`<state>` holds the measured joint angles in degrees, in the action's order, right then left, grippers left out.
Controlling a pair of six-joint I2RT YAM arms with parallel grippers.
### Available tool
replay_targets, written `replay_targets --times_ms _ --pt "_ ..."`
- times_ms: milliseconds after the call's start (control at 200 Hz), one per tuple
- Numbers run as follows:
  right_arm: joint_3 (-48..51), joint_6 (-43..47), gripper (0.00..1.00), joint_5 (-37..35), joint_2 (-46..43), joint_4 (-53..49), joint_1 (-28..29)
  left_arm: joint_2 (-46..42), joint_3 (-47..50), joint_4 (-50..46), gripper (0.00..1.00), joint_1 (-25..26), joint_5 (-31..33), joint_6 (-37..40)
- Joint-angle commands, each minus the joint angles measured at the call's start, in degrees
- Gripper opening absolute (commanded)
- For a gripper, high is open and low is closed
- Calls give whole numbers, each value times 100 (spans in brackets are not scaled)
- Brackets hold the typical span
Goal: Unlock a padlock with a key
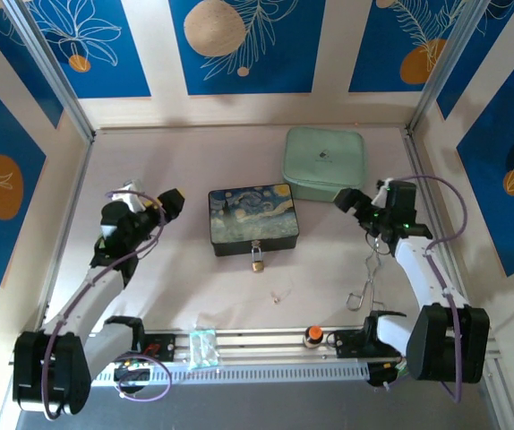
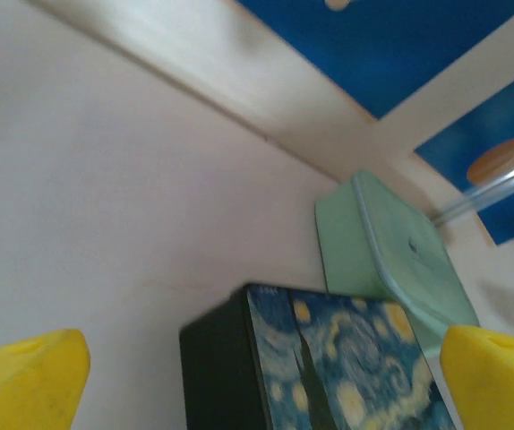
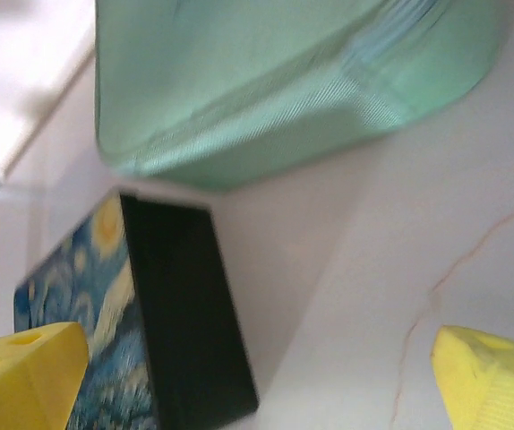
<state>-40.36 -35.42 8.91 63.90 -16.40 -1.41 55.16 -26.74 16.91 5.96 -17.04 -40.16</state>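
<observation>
**A:** Why is the table (image 1: 176,161) set out this way, with the green case (image 1: 323,162) at the back and the starry-night box (image 1: 252,218) in the middle?

**B:** Probably so both arms can reach the box's near face. The left gripper (image 1: 172,202) and right gripper (image 1: 348,201) flank it, each spread wide and holding nothing.

**A:** And the padlock (image 1: 258,262)?

**B:** It hangs at that near face, seemingly locked. The key (image 1: 278,295) lies loose on the table near it, so I'd expect it to be fetched first.

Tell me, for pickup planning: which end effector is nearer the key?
Right. The right end effector sits back-right of the key; the left end effector is back-left, farther.
</observation>
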Motion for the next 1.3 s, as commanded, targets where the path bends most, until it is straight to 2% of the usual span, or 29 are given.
replay_targets --times_ms 0,110,205,540,680,745,790,840,1006,1136,1216,1296 --pt "-344 399 98 -505 -18 -1092 872 -327 -530 -1784 99 340 -203 6" --pt "-371 483 97 -783 -31 -1470 1712 -359 -723 -2629 99 925 117 39" --pt "-362 558 87 -910 -92 -1696 2435 -367 -703 -2972 99 1657 560 -68" --pt "-188 30 88 -1713 -26 -2077 4502 -280 -231 -2800 99 3264 1400 -917" --pt "-57 -475 88 -1914 90 -2168 5314 5 -17 -2564 100 4153 1822 -1272" --pt "105 -664 82 -1900 137 -2011 5515 151 43 -2492 100 4531 2072 -1434" --pt "253 -807 69 -1699 236 -1774 5595 260 63 -2431 100 4738 2207 -1531" --pt "325 -951 62 -1486 395 -1575 5664 377 64 -2357 100 4940 2361 -1596" --pt "215 -1449 62 -1976 866 -1509 6167 764 -245 -2597 100 5497 2830 -1440" --pt "191 -1542 63 -2037 1240 -1297 6236 952 -253 -2464 100 5759 2960 -1608" --pt "94 -1577 58 -2068 1484 -1324 6244 970 -202 -2327 100 5916 3078 -1687" --pt "29 -1590 45 -2149 1634 -1344 6328 1043 -503 -2825 100 6153 3445 -1532"
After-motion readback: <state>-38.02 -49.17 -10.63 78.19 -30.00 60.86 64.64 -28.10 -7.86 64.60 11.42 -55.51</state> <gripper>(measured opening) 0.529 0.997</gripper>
